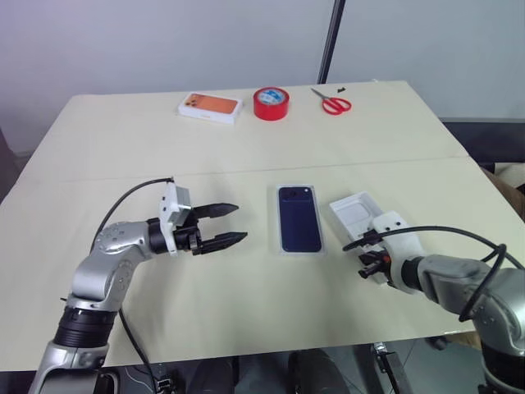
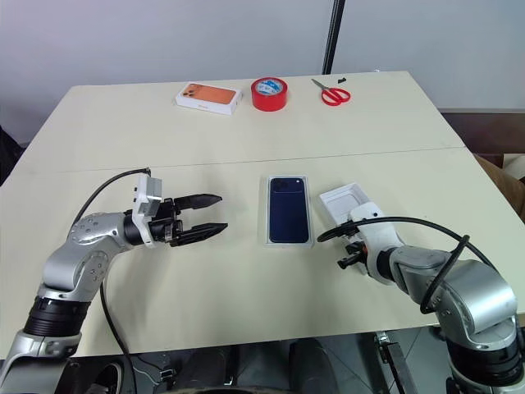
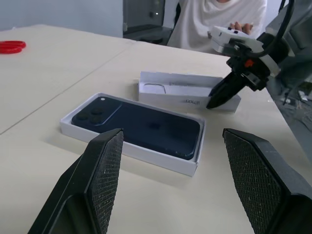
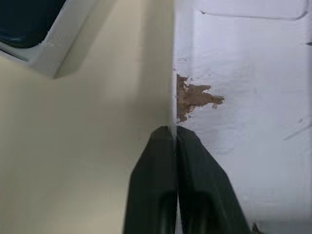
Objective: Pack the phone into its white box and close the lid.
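The deep white cardboard lid [image 4: 243, 97] wall is being pinched by the right gripper [image 4: 174, 134]; the left gripper [image 1: 225, 226] is being held spread. Lifting over the navy phone [image 1: 299, 218] in its white tray [image 3: 141, 151] is being called for next.

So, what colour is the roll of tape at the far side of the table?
Red; the roll of tape shows best in the left eye view.

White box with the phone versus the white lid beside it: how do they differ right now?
The shallow white cardboard box holds the dark navy-blue phone and lies untouched; the deeper white cardboard lid lies open side up, nothing in it. The right gripper has its jaws shut on the lid's wall, which shows a torn brown patch; the box's rim looks intact. Both are white, rectangular, and rest flat on the beige table.
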You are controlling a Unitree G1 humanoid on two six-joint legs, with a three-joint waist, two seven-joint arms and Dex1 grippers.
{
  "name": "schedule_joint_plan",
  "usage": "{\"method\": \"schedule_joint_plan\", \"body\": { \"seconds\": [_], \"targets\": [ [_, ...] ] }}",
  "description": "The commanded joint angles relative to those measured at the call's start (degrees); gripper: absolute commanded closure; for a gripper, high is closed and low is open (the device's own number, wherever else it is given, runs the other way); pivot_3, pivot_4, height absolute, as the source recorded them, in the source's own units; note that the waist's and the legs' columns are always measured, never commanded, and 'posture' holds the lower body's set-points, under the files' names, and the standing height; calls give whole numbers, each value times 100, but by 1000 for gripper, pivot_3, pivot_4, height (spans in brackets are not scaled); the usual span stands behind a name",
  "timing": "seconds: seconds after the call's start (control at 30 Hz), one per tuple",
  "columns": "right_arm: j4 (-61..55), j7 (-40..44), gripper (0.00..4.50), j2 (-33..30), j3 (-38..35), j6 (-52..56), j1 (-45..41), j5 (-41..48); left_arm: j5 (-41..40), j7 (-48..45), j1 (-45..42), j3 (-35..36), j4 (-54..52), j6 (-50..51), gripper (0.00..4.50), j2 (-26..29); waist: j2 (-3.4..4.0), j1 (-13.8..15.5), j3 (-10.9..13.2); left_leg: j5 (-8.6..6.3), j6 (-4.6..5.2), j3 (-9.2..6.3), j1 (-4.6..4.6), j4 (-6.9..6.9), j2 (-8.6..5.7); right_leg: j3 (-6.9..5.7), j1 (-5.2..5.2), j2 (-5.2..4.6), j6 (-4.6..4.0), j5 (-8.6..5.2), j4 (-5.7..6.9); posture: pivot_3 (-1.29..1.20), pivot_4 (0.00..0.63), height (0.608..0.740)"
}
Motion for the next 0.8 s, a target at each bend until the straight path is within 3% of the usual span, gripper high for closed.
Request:
{"method": "schedule_joint_plan", "body": {
  "seconds": [0.03,0.23,0.43,0.6,0.8],
  "targets": [
    [119,-333,4476,248,-174,37,-144,136,-75,28,-52,56,-164,17,1091,21,0,-14,0,0,0,0,0,0,0,0,0,1,0,0,0,0,150,740],
    [952,-615,4476,1120,-644,3,-1327,-144,-66,149,-233,80,-20,81,1091,-41,4,-33,1,0,-1,6,3,0,-1,4,-5,4,0,0,7,0,150,740],
    [1699,-49,4476,1748,-521,-1234,-2296,-95,-180,565,-598,325,422,311,1091,-205,8,-22,2,3,-5,6,-9,-1,-1,4,-20,6,0,0,9,0,150,740],
    [1870,262,4476,2988,-619,-1715,-2234,459,-346,1002,-854,669,747,589,1091,-298,7,-53,2,10,-18,8,-17,1,0,6,-35,6,0,0,23,0,150,740],
    [2582,-74,4476,4093,-1911,-1587,-2438,1784,-366,1251,-909,906,1089,544,1091,-455,7,-81,2,33,-58,10,-30,1,1,10,-62,-2,0,0,52,0,150,740]
  ]
}}
